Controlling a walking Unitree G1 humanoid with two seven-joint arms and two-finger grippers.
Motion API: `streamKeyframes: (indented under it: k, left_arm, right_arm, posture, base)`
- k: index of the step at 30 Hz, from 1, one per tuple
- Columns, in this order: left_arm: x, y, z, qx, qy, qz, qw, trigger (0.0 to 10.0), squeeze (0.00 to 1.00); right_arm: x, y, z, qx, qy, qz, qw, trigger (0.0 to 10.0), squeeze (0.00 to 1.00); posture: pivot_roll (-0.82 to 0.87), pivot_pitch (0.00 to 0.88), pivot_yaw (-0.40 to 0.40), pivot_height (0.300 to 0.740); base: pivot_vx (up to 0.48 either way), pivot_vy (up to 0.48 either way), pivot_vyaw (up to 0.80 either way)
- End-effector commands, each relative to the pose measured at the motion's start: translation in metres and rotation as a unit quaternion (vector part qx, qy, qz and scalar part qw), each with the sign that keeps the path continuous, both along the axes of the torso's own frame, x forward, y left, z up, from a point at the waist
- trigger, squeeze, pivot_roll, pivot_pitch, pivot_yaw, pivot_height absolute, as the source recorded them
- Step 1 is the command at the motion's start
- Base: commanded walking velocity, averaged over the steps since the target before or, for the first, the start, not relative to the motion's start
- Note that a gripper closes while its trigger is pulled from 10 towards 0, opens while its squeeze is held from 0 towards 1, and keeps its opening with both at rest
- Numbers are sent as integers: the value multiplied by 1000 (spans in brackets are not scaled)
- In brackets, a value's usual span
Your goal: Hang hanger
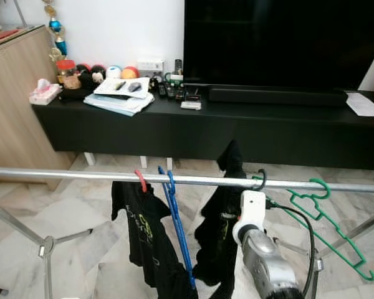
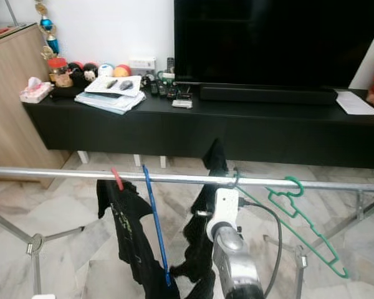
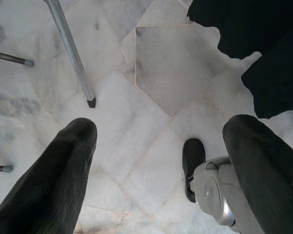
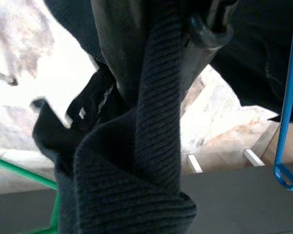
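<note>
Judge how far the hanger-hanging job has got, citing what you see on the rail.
Done: red, blue and green hangers hook the rail. In hand: the right gripper holds a black garment's black hook at the rail. Left: releasing it.

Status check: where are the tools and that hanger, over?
Right tool up at the silver metal rail, shut on black garment on black hanger. Left tool open, idle over floor. Blue plastic hanger and green plastic hanger hang either side.
</note>
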State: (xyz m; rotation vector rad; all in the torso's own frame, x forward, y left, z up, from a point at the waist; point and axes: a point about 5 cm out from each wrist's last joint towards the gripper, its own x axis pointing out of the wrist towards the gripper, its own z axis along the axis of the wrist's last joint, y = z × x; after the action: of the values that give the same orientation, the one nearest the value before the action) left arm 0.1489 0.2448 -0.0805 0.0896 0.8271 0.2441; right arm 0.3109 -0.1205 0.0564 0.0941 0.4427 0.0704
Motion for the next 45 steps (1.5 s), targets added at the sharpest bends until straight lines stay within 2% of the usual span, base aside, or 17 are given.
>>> streamKeyframes:
  k: [1, 4, 5, 6, 8, 13, 16, 21, 23, 25, 26, 27, 28, 29, 32, 36, 45]
  left_arm:
    - [-4, -1, -2, 1, 10, -1, 1000, 10000, 0]
    - [-4, -4, -3, -1, 12, -2, 1000, 10000, 0]
    - [-3, -6, -3, -5, 12, -4, 1000, 10000, 0]
    - [-3, -6, -3, -5, 12, -4, 1000, 10000, 0]
    - [-2, -6, -3, -6, 12, -5, 1000, 10000, 0]
    - [0, -6, -3, -12, 15, -17, 1000, 10000, 0]
    - [0, -8, -3, -14, 20, -24, 999, 10000, 0]
    - [-3, -7, -4, -13, 29, -40, 999, 10000, 0]
    - [-6, -4, -5, -11, 33, -41, 999, 10000, 0]
    - [-9, -2, -6, -8, 38, -43, 998, 10000, 0]
    - [-11, -1, -6, -7, 40, -45, 998, 10000, 0]
    - [-13, 0, -6, -6, 41, -46, 998, 10000, 0]
    - [-14, 2, -6, -5, 42, -44, 998, 10000, 0]
    - [-16, 3, -6, -4, 41, -39, 998, 10000, 0]
    - [-20, 7, -6, 0, 42, -31, 999, 10000, 0]
    - [-23, 7, -7, 0, 47, -28, 998, 10000, 0]
    - [-36, -11, -17, -21, 75, -26, 997, 10000, 0]
  right_arm:
    - [4, 4, 23, -6, -46, 18, 999, 0, 0]
    - [-5, 5, 25, -33, -49, 55, 997, 0, 0]
    - [-21, -1, 25, -68, -41, 82, 993, 0, 0]
    - [-21, -1, 25, -68, -41, 82, 993, 0, 0]
    - [-40, -15, 21, -95, -23, 91, 991, 0, 0]
    - [-66, -38, 10, -104, -3, 81, 991, 0, 0]
    - [-75, -50, 7, -102, -5, 65, 993, 0, 0]
    - [-77, -64, -4, -98, -22, 31, 994, 0, 0]
    - [-76, -67, -15, -62, -25, 2, 998, 0, 0]
    - [-76, -71, -28, -31, -13, -24, 999, 1843, 0]
    - [-77, -71, -34, -18, -6, -33, 999, 1843, 0]
    - [-79, -72, -39, -17, 3, -39, 999, 4000, 0]
    - [-81, -71, -44, -19, 10, -38, 999, 8157, 0]
    - [-83, -71, -50, -24, 19, -35, 999, 10000, 0]
    - [-90, -65, -68, -11, 38, -20, 999, 10000, 0]
    - [-90, -64, -75, 6, 37, -10, 999, 10000, 0]
    - [-85, -91, -82, 3, 36, -37, 999, 10000, 0]
  posture:
    - [-94, 0, -4, 740]
    - [-102, 0, -6, 740]
    - [-109, 0, -14, 740]
    - [-109, 0, -14, 740]
    - [-120, 0, -18, 740]
    - [-147, 0, -11, 740]
    - [-159, 0, -3, 740]
    - [-153, 0, 10, 740]
    - [-135, 0, 11, 740]
    - [-110, 0, 6, 740]
    - [-101, 0, 3, 740]
    - [-86, 0, -2, 740]
    - [-71, 0, -12, 740]
    - [-55, 2, -21, 740]
    - [-15, 20, -53, 740]
    - [-1, 21, -68, 740]
    - [-80, 0, -19, 740]
  base:
    - [0, 0, 0]
    - [0, 0, 0]
    - [0, 0, 0]
    - [0, 0, 0]
    - [0, 0, 0]
    - [0, 0, 0]
    - [0, 0, 0]
    - [0, 0, 0]
    - [0, 0, 0]
    - [0, 0, 0]
    - [0, 0, 0]
    - [0, 0, 0]
    - [0, 0, 0]
    - [0, 0, 0]
    - [0, 0, 0]
    - [0, 0, 0]
    - [0, 0, 0]
